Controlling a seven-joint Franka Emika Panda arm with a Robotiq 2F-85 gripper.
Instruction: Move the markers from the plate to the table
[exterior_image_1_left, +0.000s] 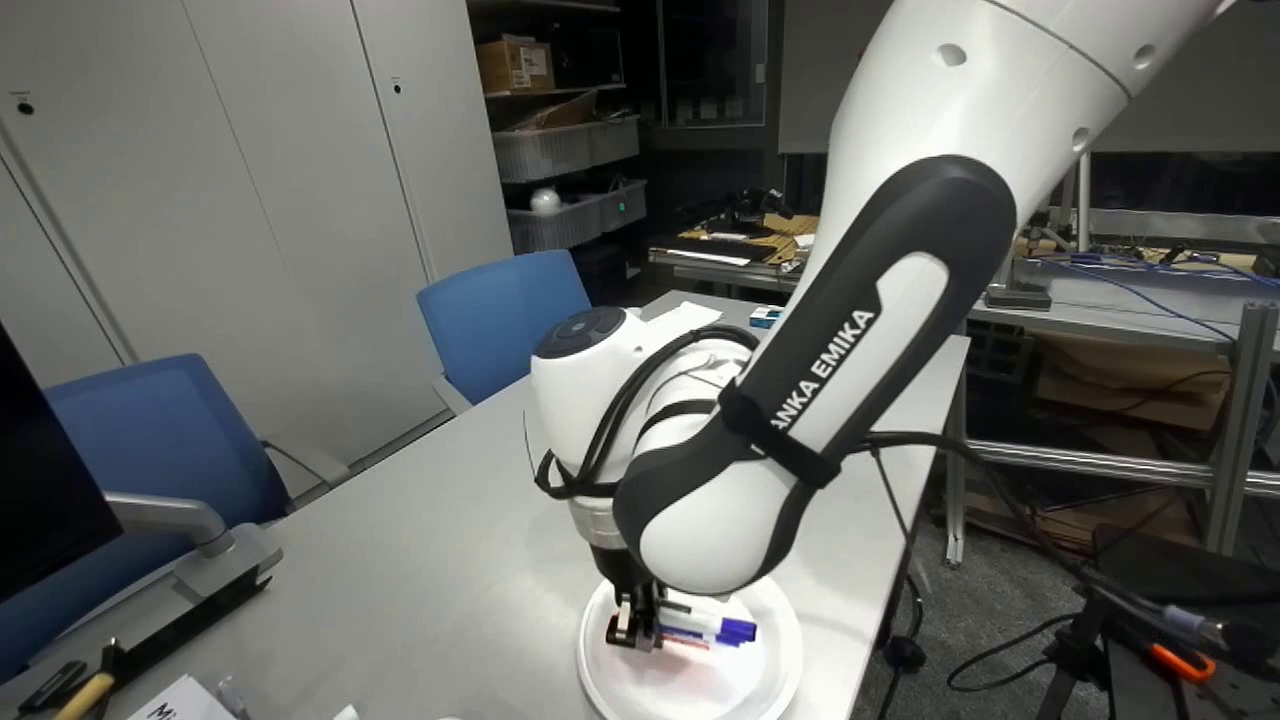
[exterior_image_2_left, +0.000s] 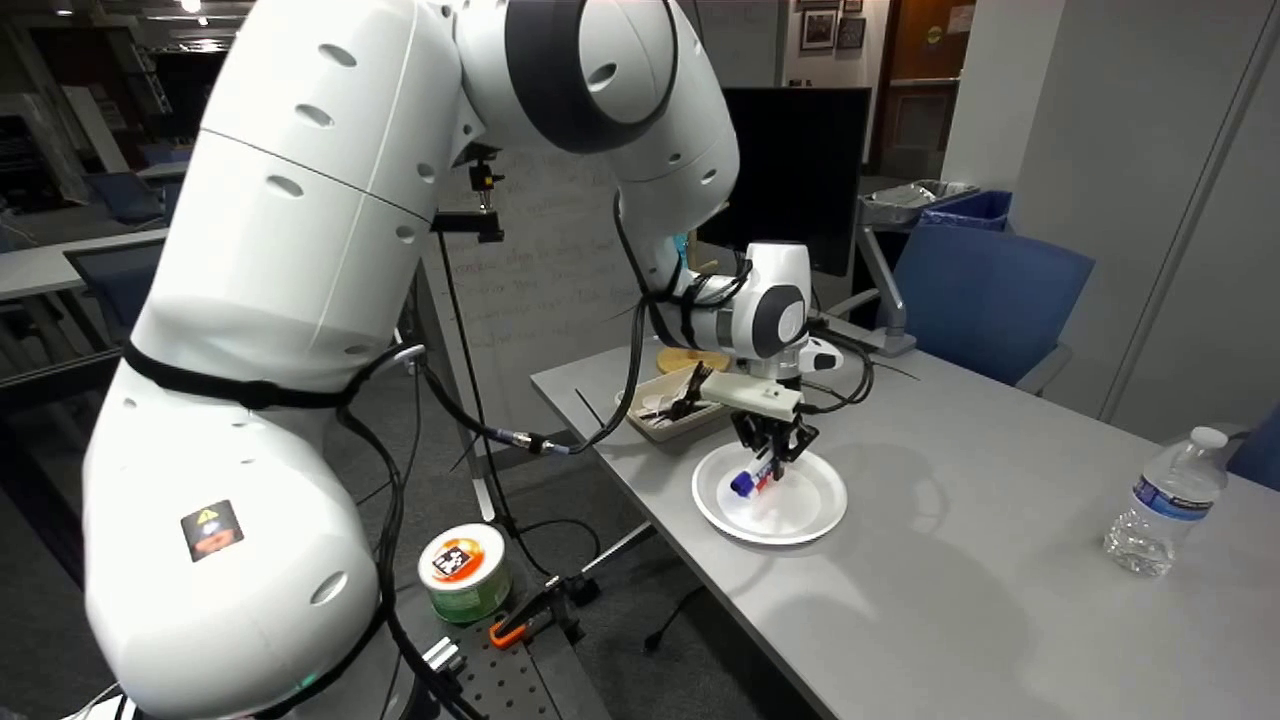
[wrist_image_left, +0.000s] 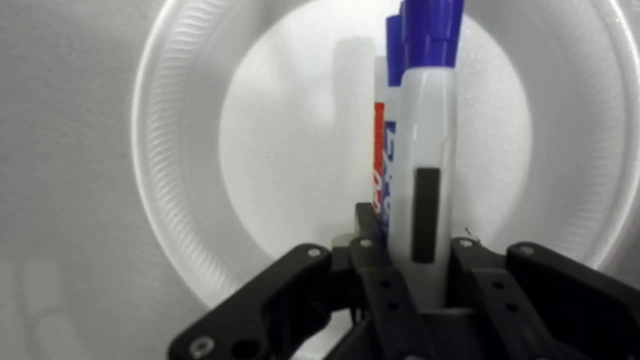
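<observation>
My gripper (wrist_image_left: 417, 237) is shut on the markers, low over the white plate (wrist_image_left: 167, 125). In the wrist view a white marker with a blue cap (wrist_image_left: 427, 120) fills the gap between the fingers. A blue-labelled marker (wrist_image_left: 393, 55) and a red-labelled marker (wrist_image_left: 378, 135) lie beside and below it, partly hidden; I cannot tell how firmly these two are gripped. The gripper also shows in both exterior views (exterior_image_1_left: 640, 630) (exterior_image_2_left: 776, 455), with marker ends (exterior_image_1_left: 735, 631) (exterior_image_2_left: 743, 484) sticking out over the plate (exterior_image_1_left: 765, 690) (exterior_image_2_left: 790, 525). The plate stands on the pale grey table (exterior_image_1_left: 430, 580) near an edge.
A beige tray (exterior_image_2_left: 660, 425) with utensils stands close beside the plate, with a yellow round item (exterior_image_2_left: 692, 360) behind it. A clear water bottle (exterior_image_2_left: 1165, 500) stands farther along the table. A monitor stand (exterior_image_1_left: 220, 560) and blue chairs (exterior_image_1_left: 510, 320) border the table.
</observation>
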